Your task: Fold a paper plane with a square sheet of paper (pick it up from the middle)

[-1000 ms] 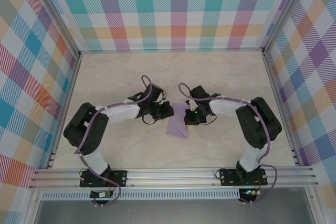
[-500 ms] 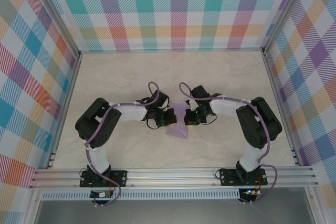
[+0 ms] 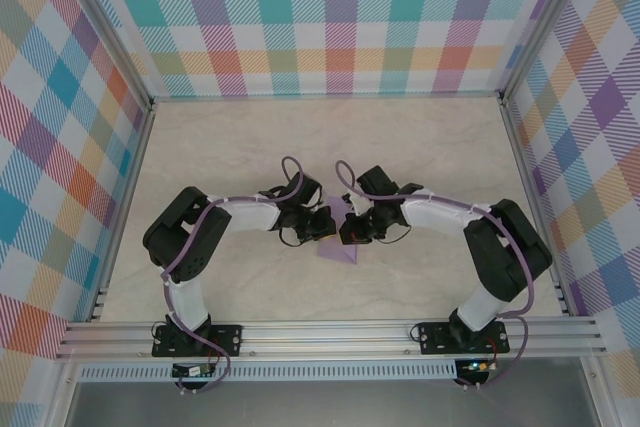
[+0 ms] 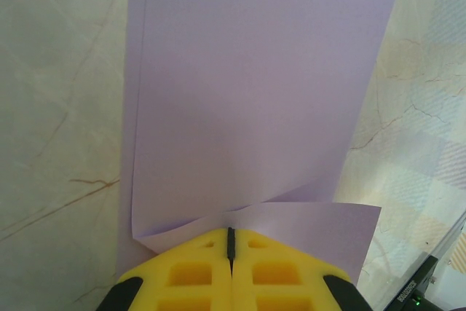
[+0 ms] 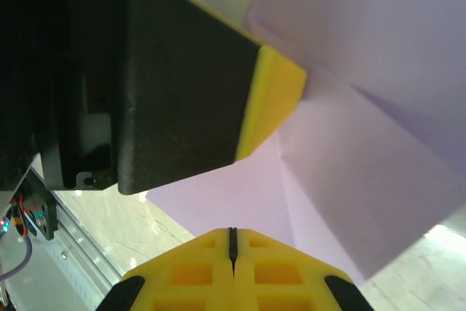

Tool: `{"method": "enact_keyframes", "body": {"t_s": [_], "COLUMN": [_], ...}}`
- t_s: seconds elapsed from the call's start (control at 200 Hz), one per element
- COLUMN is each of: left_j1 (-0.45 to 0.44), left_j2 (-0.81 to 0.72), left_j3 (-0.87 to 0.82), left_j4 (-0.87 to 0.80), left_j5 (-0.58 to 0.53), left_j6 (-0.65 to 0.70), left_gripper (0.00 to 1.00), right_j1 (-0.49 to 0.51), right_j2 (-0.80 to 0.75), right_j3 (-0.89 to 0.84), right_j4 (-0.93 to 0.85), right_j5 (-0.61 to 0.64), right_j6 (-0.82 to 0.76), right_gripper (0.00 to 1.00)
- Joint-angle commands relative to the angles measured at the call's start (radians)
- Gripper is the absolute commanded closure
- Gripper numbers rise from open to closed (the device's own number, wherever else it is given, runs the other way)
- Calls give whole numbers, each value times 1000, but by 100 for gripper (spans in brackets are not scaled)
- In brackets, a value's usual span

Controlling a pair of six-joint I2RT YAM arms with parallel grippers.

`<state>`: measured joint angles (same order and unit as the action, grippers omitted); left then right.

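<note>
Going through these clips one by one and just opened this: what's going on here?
Two robot arms meet mid-table over a thin light-purple sheet of paper, which lies on the marbled table partly folded, with a flap turned over at one edge. The left hand is shut right at that edge. The right hand is shut too, at the paper close beside the left one. Whether either actually pinches the sheet is unclear. It is not yet a plane.
</note>
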<state>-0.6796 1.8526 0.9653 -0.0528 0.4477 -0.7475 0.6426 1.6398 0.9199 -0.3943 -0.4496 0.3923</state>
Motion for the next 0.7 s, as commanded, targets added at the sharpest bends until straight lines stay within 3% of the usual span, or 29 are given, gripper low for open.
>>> {"method": "enact_keyframes", "body": {"t_s": [0.0, 0.695], "left_j1": [-8, -7], "left_j2": [42, 54], "left_j3": [-31, -39], "left_j4": [-97, -116], "left_j5": [-63, -99], "left_j6": [-13, -38], "left_gripper": [96, 97], "right_j1": [12, 25], "right_j2": [35, 117], "right_j3": [9, 21], "right_j4": [-20, -96], "right_j5": [9, 61], "right_j6": [7, -49], "right_gripper": [100, 100]}}
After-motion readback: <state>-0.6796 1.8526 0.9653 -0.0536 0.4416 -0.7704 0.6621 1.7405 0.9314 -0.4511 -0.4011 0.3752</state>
